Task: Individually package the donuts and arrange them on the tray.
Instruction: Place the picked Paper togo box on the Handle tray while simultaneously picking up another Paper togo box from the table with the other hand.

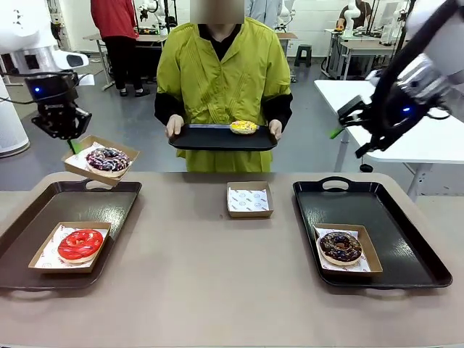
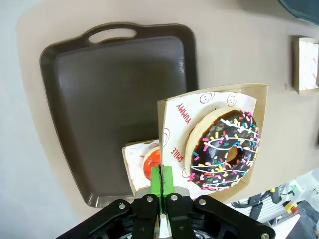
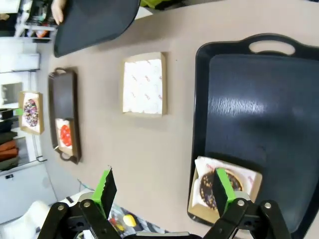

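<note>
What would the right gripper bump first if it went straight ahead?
The right gripper would probably meet bare table first, beside the black tray. One finger lines up near the chocolate donut's box; depth is unclear.

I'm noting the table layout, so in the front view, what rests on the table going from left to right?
Dark brown tray carrying the boxed red donut → empty paper box → black tray carrying the boxed chocolate donut.

Bright, even light gives soft shadows and sheen on the black tray [image 3: 239,107].
</note>
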`<state>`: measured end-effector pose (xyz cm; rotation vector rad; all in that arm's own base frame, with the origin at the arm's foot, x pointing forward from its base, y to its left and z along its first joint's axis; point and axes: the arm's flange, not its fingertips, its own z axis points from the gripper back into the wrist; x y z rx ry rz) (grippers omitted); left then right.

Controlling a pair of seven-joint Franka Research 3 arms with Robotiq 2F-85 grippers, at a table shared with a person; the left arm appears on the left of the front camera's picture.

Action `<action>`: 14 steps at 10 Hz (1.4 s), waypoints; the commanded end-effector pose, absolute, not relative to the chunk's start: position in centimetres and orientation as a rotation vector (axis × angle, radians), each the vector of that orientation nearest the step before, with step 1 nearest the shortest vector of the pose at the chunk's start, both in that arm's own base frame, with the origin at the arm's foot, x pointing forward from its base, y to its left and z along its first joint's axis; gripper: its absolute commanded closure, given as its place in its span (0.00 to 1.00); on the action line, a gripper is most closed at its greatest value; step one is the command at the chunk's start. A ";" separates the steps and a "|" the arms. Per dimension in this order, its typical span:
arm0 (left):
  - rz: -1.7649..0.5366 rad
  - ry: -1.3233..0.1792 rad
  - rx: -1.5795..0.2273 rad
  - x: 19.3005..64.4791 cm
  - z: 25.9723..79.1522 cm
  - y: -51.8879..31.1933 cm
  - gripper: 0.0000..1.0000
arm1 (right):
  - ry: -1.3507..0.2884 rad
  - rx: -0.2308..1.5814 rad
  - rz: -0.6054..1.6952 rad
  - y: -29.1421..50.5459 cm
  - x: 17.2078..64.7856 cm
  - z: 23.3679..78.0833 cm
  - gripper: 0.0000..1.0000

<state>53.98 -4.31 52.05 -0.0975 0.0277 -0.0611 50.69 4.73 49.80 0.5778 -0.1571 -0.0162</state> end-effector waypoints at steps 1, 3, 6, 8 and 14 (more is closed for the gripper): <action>-0.070 0.004 -0.116 53.0 50.8 -3.3 0.99 | -0.132 0.488 -0.022 7.1 52.0 48.6 0.00; -0.062 0.002 -0.096 53.3 49.5 -2.4 0.99 | -0.138 0.468 -0.008 8.7 52.7 47.5 0.00; -0.046 0.031 -0.097 53.8 50.4 -3.0 0.99 | -0.134 0.495 0.012 8.8 52.1 46.9 0.00; -0.046 0.031 -0.097 53.8 50.4 -3.0 0.99 | -0.134 0.495 0.012 8.8 52.1 46.9 0.00; -0.004 -0.017 -0.028 55.0 47.4 -0.8 0.99 | -0.106 0.253 0.007 15.3 54.5 47.0 0.00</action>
